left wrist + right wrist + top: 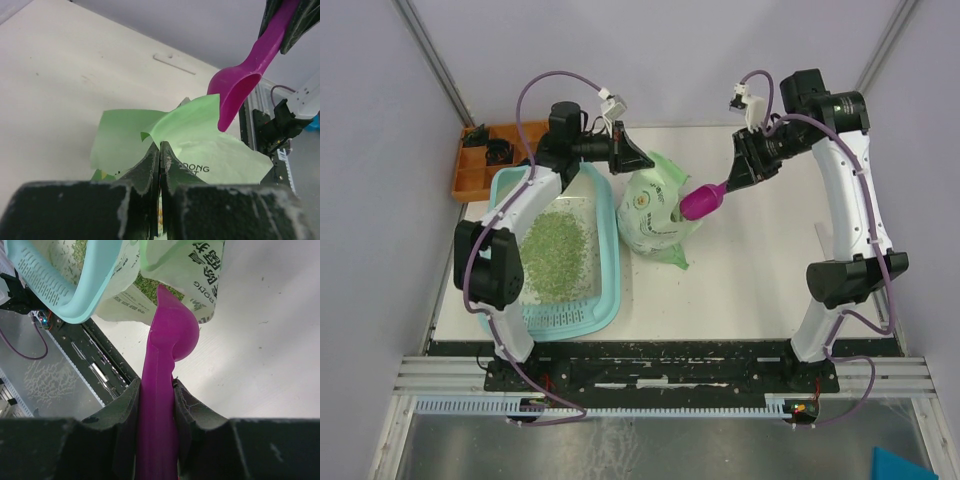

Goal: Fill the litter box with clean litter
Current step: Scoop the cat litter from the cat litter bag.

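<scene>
Litter box (610, 272) left of left end effector (646, 160), pinching bag (655, 215) edge

I see the litter box (610, 262) as smooth, slightly glossy teal plastic, and the clean litter (556, 248) in it as rough, matt green crumbs. The scoop (170, 340) is glossy magenta plastic. The bag (200, 150) is thin, creased printed film with a soft sheen. The table (770, 280) is matt off-white. The fingers (125, 410) of the right gripper (157, 386) look like rough, dusty black plastic
</scene>
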Controlling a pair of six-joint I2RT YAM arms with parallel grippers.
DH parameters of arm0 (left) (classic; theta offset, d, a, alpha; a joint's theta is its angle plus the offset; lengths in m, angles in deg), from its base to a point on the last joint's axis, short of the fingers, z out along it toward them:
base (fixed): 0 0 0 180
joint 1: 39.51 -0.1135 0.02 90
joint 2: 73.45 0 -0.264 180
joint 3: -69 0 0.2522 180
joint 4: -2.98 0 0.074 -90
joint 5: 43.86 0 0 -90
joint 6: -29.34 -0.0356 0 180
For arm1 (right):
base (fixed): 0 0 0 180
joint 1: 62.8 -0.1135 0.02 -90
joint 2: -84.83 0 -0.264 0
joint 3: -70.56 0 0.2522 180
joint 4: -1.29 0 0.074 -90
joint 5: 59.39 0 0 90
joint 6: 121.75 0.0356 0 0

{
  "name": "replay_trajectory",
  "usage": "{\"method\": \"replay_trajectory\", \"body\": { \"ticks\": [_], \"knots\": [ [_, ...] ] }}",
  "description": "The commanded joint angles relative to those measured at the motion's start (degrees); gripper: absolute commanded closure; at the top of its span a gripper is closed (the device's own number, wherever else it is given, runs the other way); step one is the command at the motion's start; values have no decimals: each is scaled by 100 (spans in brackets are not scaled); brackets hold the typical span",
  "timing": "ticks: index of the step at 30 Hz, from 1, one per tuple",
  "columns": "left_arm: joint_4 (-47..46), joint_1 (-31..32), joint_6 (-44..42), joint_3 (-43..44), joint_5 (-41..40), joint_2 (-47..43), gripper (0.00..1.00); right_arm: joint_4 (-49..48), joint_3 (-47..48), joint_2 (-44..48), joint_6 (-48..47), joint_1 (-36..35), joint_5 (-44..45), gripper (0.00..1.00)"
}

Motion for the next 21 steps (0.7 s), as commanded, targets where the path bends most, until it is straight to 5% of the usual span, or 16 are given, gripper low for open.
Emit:
{"method": "replay_trajectory", "body": {
  "ticks": [1,12,21],
  "knots": [
    [1267,-47,-1481,281,-606,-640,97,-6,58,195,-18,-428,366,98],
    [1048,-60,-1594,3,-1260,-1418,97,-432,-250,-104,176,-813,817,98],
    [580,-68,-1219,-165,-1524,-1758,97,-2501,-1654,171,786,-1159,1449,98]
  ]
}}
